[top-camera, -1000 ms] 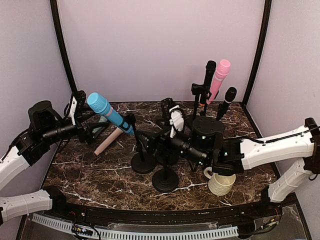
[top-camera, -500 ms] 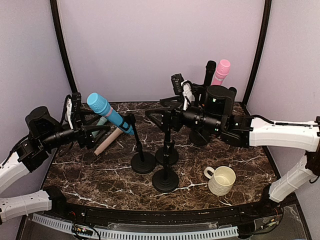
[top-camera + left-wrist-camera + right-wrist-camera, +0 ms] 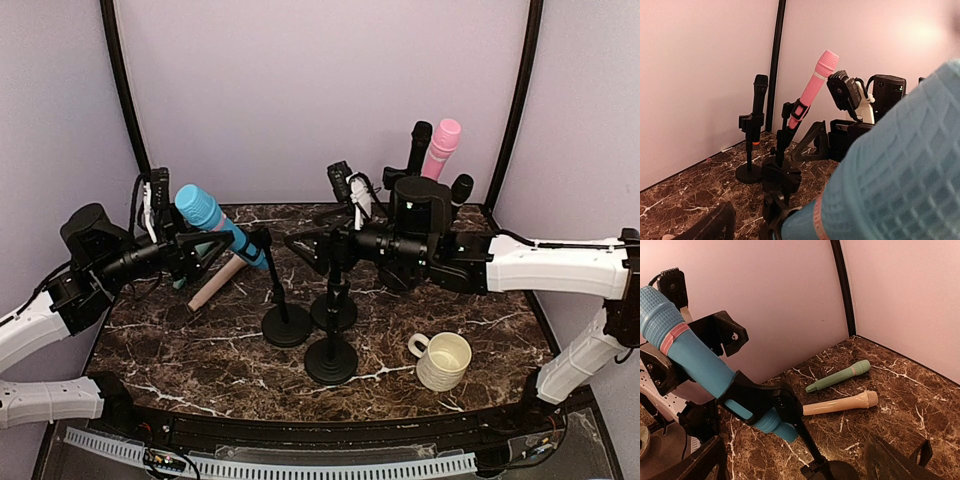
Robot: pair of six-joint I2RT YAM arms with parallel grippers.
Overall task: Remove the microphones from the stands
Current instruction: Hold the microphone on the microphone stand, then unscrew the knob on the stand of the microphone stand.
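The blue microphone point(image 3: 218, 226) sits tilted in the clip point(image 3: 258, 243) of its stand point(image 3: 286, 325), head up toward the left and tail down to the right, with the stand's round base resting on the marbled surface point(image 3: 170, 345). The left fingers point(image 3: 710, 225) reach in from the left, low beside the microphone's head. In the left wrist view one finger shows at the bottom left, while the mesh head fills the lower right and hides the other, so whether they touch it cannot be told. From above, though, these fingers look spread wide and not clamped on anything. The right fingers point(image 3: 895, 460) come in from the opposite side, spread wide apart and gripping nothing. In the right wrist view the microphone's handle and clip lie ahead and up to the left, clear of both fingers. From above, their tips stand just to the right of the clip, apart from it. Behind, a green microphone point(image 3: 839, 375) and a beige microphone point(image 3: 840, 404) lie flat on the surface, side by side.
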